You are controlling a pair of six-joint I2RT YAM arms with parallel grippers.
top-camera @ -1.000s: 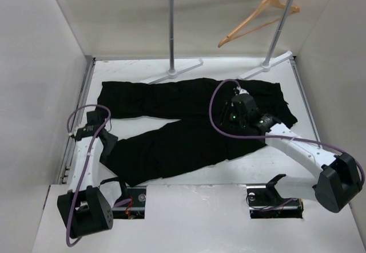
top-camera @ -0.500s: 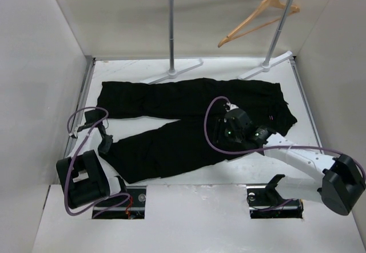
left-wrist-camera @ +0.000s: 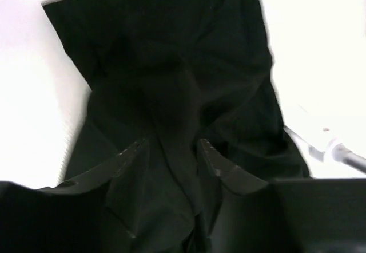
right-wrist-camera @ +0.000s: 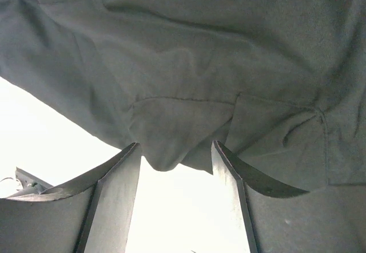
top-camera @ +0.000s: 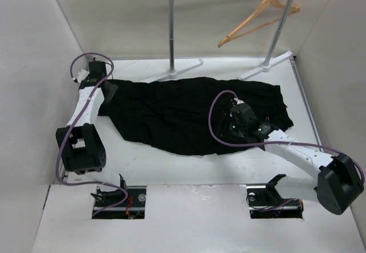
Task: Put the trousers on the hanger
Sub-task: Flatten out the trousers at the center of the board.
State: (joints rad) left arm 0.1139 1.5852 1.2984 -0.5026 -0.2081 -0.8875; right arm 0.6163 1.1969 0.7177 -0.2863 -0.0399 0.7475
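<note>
The black trousers (top-camera: 183, 113) lie across the table, one leg folded over the other into a single dark band. My left gripper (top-camera: 107, 93) is at their back-left end. In the left wrist view it (left-wrist-camera: 171, 147) stands open, with a ridge of the trousers (left-wrist-camera: 171, 64) lying between its fingers (left-wrist-camera: 134, 150). My right gripper (top-camera: 231, 128) hovers over the waist part. In the right wrist view it (right-wrist-camera: 174, 150) is open, white table between its fingers and the edge of the trousers (right-wrist-camera: 200, 52) just past its tips. The tan wooden hanger (top-camera: 257, 18) hangs from the rail at the back right.
A grey metal rail stand (top-camera: 171, 30) stands at the back, its feet (top-camera: 177, 70) just behind the trousers. White walls close in the left, right and back. Bare table (top-camera: 171, 167) lies between the trousers and the arm bases.
My left arm swung from the near left to the back left, bringing the near trouser leg over onto the far leg. My right gripper shifted slightly and opened wider.
</note>
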